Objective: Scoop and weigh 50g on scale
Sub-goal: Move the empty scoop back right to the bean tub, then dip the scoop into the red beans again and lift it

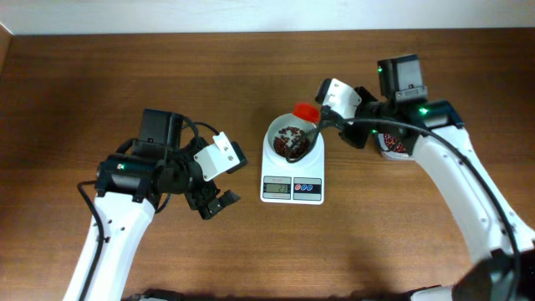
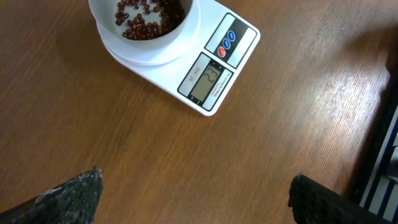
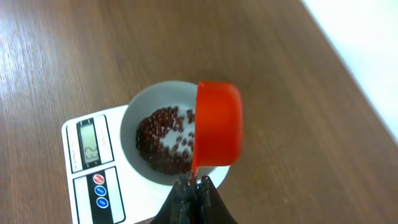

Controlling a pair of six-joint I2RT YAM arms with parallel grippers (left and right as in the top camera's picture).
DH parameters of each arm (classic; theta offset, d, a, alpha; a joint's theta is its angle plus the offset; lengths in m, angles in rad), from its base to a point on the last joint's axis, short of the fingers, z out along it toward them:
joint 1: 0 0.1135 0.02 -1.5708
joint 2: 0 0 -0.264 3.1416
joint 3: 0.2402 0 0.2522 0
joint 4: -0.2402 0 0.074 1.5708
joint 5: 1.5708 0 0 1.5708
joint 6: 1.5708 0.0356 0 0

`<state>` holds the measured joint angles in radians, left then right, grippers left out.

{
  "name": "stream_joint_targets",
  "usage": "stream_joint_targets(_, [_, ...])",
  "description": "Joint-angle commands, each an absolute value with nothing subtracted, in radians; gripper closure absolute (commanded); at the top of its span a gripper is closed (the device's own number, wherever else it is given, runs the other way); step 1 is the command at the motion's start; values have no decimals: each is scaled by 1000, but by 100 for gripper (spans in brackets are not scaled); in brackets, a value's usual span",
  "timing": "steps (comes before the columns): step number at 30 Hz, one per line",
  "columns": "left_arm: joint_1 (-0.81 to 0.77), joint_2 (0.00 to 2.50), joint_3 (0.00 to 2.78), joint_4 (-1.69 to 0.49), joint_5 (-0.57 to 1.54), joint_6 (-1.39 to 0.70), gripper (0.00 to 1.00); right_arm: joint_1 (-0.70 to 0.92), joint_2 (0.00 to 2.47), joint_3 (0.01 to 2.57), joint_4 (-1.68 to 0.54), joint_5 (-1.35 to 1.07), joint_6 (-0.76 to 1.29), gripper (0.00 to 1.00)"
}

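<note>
light: bright, even | shadows: soft | glare: mild on table [image 3: 93, 37] | focus: sharp

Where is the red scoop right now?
In the overhead view, the red scoop is tipped over the bowl on the scale, held by the right gripper.

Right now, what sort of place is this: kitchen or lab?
Probably a robot test bench, not a kitchen: wooden table, plain white wall, and a robot's right gripper holding a scoop over the scale.
</note>
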<state>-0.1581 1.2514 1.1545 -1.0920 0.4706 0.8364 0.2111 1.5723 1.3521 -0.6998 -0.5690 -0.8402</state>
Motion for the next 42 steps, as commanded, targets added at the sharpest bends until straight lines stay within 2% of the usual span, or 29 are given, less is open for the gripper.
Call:
stream_joint_targets(1, [-161, 1249, 1147, -1092, 473, 824, 1, 177, 1444, 1377, -712, -517, -693, 96])
stream_joint_targets(6, [-161, 1249, 1147, -1092, 473, 824, 1, 27, 1344, 1377, -835, -223, -660, 96])
stream_joint_targets(10, [-161, 1249, 1147, -1092, 473, 824, 1, -126, 1380, 1373, -949, -152, -650, 96])
stream_joint_targets(14, [-161, 1249, 1147, -1092, 473, 824, 1, -215, 1456, 1373, -963, -141, -607, 96])
stream_joint_targets(19, [-161, 1249, 1147, -1092, 473, 824, 1, -244, 1575, 1373, -962, -130, -580, 96])
stream_joint_targets(24, [-161, 1249, 1147, -1092, 473, 824, 1, -244, 1684, 1373, -929, 111, -398, 96])
stream_joint_targets(30, [-161, 1249, 1147, -1092, 473, 824, 1, -243, 1730, 1373, -905, 112, -398, 96])
stream_joint_targets(37, [-161, 1249, 1147, -1092, 473, 824, 1, -243, 1784, 1371, -975, 2, -398, 96])
stream_joint_targets(42, [-161, 1249, 1147, -1092, 473, 824, 1, -245, 1797, 1371, -988, -229, -398, 96])
